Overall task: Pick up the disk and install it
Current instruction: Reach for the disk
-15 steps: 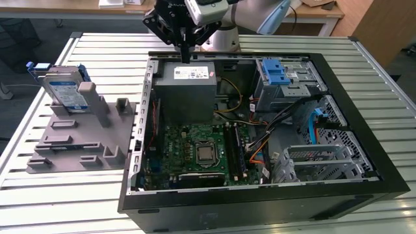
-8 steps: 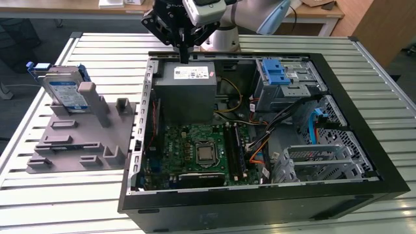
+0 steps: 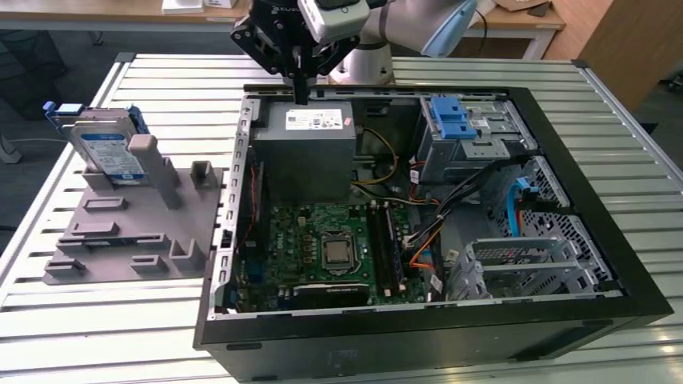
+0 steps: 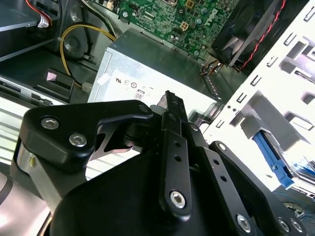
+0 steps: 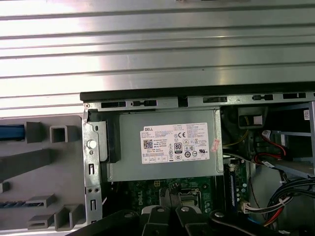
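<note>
Jaws hang closed and empty over the power supply [image 3: 309, 120] in the case [image 3: 577, 164]. Pickup is not yet done: the disk [image 3: 107, 148] stands upright in its holder [image 3: 117, 240] on the counter [image 3: 107, 336], well apart.

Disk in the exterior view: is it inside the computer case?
No; the disk stands upright in the grey holder outside the case.

Arm [image 3: 417, 22]: pale grey tubes, light-blue joint cap. Gripper [image 3: 302, 98]: matte black, angular linkage bars, silver screws [image 4: 177, 198] at pivots. White camera box [image 3: 336, 16] at wrist.
</note>
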